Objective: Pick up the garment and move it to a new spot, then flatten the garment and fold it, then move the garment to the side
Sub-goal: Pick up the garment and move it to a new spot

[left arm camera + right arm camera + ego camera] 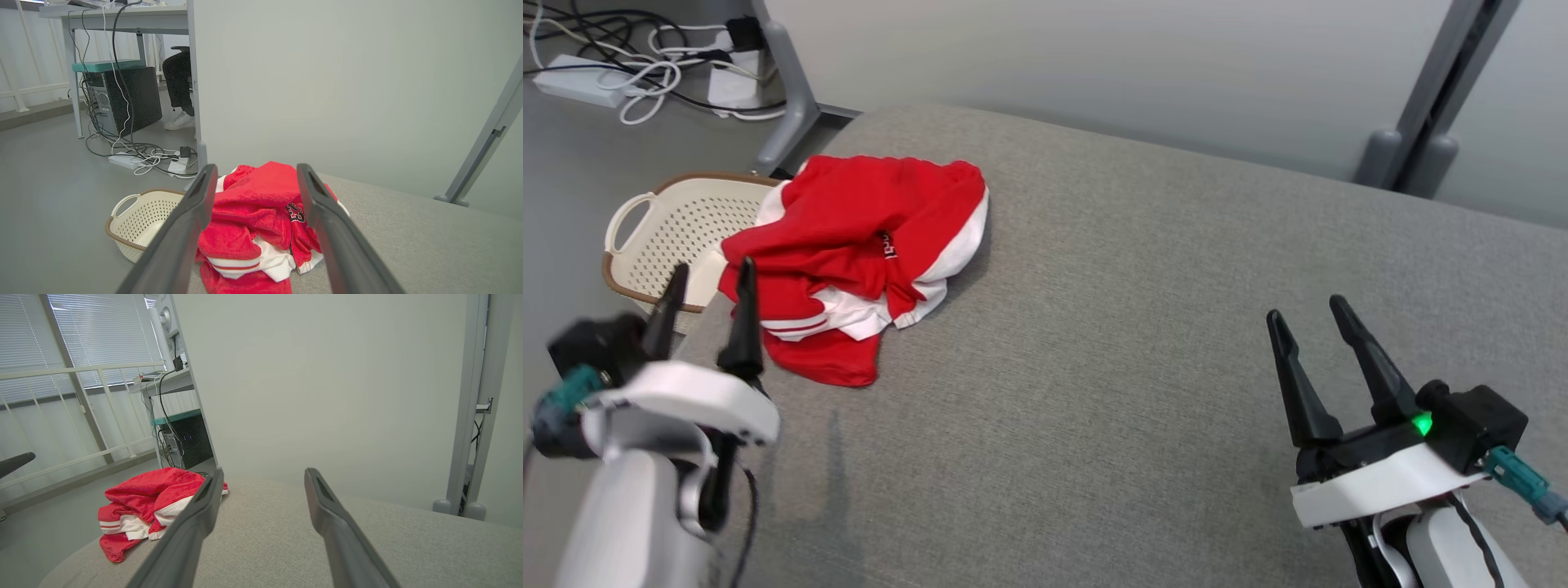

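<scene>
The right gripper holds its two dark fingers spread wide, nothing between them, above a grey fabric tabletop. The crumpled red-and-white garment lies near the tabletop's left edge, partly behind the left finger. Beyond it, a black computer tower stands under a desk.

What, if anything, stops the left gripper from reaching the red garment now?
Probably nothing, so yes. The left gripper is open, pointing at the garment, which lies crumpled on the grey cushion with nothing between them. The basket sits beside the cushion.
</scene>
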You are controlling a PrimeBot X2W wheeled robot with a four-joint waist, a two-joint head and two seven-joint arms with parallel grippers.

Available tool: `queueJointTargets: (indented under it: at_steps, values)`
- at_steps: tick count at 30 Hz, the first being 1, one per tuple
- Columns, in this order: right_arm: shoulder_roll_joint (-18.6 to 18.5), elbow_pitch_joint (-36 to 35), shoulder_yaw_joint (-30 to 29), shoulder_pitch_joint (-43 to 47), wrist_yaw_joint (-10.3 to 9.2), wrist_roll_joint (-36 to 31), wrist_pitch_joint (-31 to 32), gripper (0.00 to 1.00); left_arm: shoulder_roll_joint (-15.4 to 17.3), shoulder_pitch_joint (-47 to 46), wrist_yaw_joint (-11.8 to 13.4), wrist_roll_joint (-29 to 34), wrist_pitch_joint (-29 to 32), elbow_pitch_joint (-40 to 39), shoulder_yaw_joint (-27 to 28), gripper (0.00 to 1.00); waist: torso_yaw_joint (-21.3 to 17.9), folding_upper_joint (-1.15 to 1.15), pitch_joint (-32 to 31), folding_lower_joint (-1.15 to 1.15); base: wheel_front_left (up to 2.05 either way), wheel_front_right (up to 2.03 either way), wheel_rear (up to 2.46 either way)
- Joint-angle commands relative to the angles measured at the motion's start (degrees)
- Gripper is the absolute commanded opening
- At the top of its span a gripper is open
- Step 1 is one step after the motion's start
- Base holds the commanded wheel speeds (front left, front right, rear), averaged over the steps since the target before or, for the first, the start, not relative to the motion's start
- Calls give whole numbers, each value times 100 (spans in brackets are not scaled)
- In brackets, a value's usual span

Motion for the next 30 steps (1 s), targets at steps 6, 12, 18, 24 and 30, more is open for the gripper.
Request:
queueJointTargets:
  at_steps: [6, 12, 18, 24, 30]
  values:
    - [-65, -210, -20, -304, 13, 83, -7, 100, 560, -1000, -112, -468, 825, 372, 189, 100, -451, 0, 456, 0, 0, 0, 0]
    - [-71, -434, 32, -580, 13, 146, -6, 100, 1199, -1885, -186, -830, 1692, 1015, 177, 100, -895, 0, 842, 0, 0, 0, 0]
    - [-95, -634, 163, -892, 13, 209, -7, 100, 1759, -2603, -205, -1230, 2562, 1890, 19, 100, -1436, 0, 1260, 0, 0, 0, 0]
    - [-87, -664, 224, -1065, 13, 237, -6, 100, 2095, -2943, -204, -1461, 3005, 2454, -81, 100, -1777, 0, 1509, 0, 0, 0, 0]
    - [-50, -707, 272, -1198, 13, 264, -6, 100, 2389, -3128, -204, -1648, 3470, 3057, -199, 100, -2084, 0, 1717, 0, 0, 0, 0]
